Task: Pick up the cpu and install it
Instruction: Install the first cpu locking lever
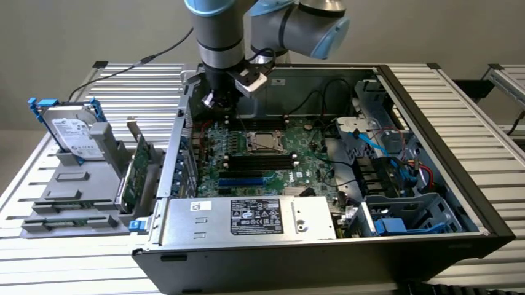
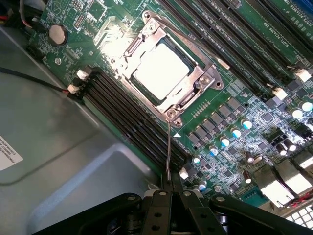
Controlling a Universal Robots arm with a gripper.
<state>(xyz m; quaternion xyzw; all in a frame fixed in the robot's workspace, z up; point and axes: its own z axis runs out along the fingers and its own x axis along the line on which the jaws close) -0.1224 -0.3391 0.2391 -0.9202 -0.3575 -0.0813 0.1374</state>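
Observation:
The cpu (image 2: pixel 160 71), a small square chip with a pale silvery top, lies inside the metal socket frame (image 2: pixel 198 81) on the green motherboard (image 2: pixel 230 112). In the exterior view the cpu (image 1: pixel 264 142) sits mid-board inside the open computer case. My gripper (image 2: pixel 168 185) is shut, and a thin metal socket lever (image 2: pixel 168 147) runs from the frame's corner straight into its fingertips. In the exterior view my gripper (image 1: pixel 220 99) hangs over the board, up and toward that view's left of the socket.
Black memory slots (image 2: pixel 127 117) flank the socket, and rows of capacitors (image 2: pixel 230 137) stand close by. The grey case wall (image 2: pixel 58 147) is beside my gripper. A hard drive (image 1: pixel 71 132) with blue brackets stands on a grey rack outside the case, on the exterior view's left.

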